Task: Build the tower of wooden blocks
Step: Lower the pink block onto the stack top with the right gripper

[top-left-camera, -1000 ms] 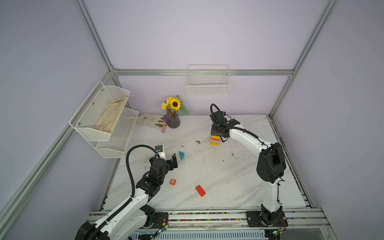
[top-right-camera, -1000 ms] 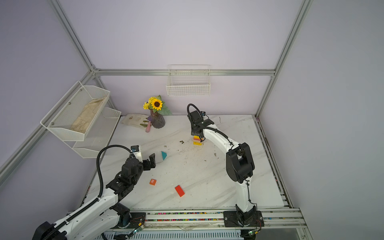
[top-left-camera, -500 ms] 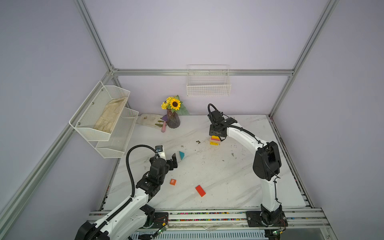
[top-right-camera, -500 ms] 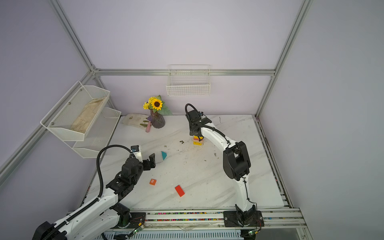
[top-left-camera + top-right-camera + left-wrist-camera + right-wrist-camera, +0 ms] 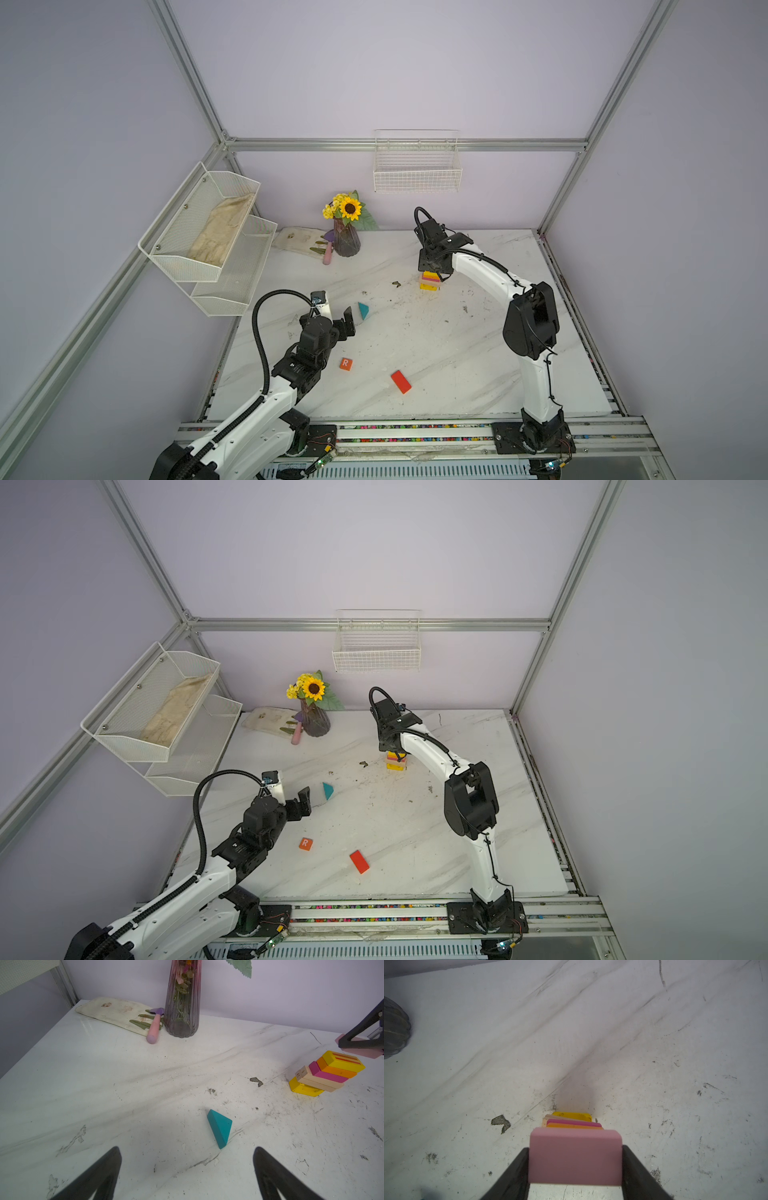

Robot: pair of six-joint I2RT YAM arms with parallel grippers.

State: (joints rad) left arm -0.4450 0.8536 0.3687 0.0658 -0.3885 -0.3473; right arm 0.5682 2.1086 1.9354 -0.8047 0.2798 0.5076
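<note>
- I read the right gripper [image 5: 575, 1159] as clamped on the pink block [image 5: 575, 1165], one jaw on each short side.
- The pink block hangs level directly over the tower [image 5: 324, 1073]; I cannot tell whether it touches the top slab.
- The tower stands on the table [image 5: 478, 374] toward the back, well in from the back and right edges.
- Its layers from the base up are yellow, tan, magenta, orange and striped yellow. The edges are fanned, not flush.
- The left gripper [image 5: 187, 1149] hovers low with its jaws spread wide and nothing between them.
- The teal triangle [image 5: 220, 1128] lies flat just ahead of those jaws, touching neither finger.
- Bare marble lies between the teal triangle and the tower, apart from a small dark scrap [image 5: 256, 1081].
- The orange R cube [image 5: 345, 364] and the red block [image 5: 401, 381] lie apart near the front edge, beside the left arm.
- The vase [image 5: 346, 243] stands at the back edge, well apart from the tower.
</note>
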